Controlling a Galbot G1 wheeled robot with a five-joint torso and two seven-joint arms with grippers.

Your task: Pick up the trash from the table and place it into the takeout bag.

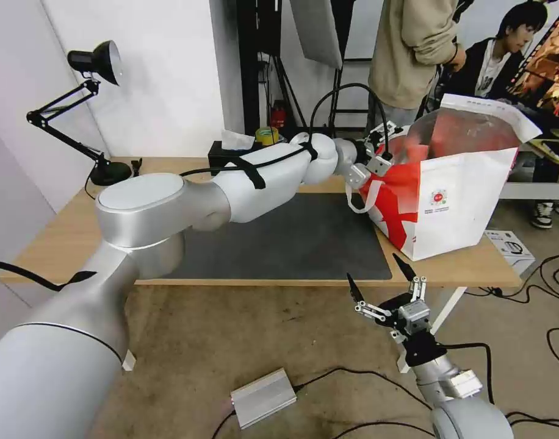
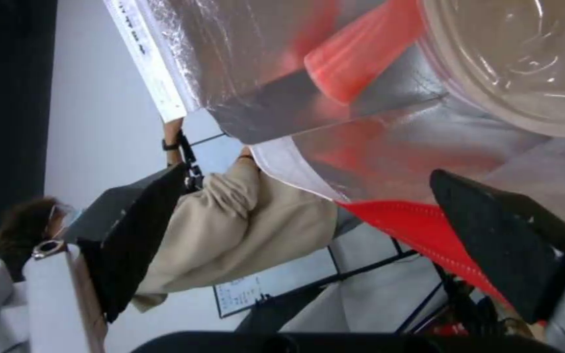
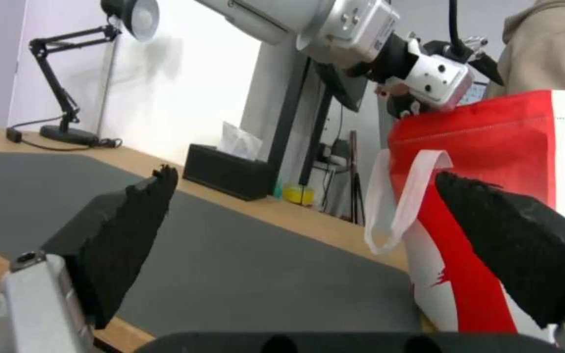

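The red-and-white takeout bag (image 1: 462, 201) stands open on the right end of the table (image 1: 60, 238), beside the dark mat (image 1: 292, 244). My left arm reaches across the table, and its left gripper (image 1: 383, 146) hangs open at the bag's left rim with nothing between its fingers. In the left wrist view the left gripper (image 2: 305, 171) looks into the silvery lining. There a red ribbed cup (image 2: 361, 54) and a round bowl under a clear lid (image 2: 525, 63) lie inside. My right gripper (image 1: 372, 268) waits open in front of and above the table's front edge, facing the bag (image 3: 492, 127).
A black tissue box (image 1: 230, 152), a yellow tape roll (image 1: 267, 135) and a desk lamp (image 1: 96, 67) stand along the table's back edge. On the floor lie a silver box (image 1: 264, 396), cables and a white carton (image 1: 508, 244). People are behind the bag.
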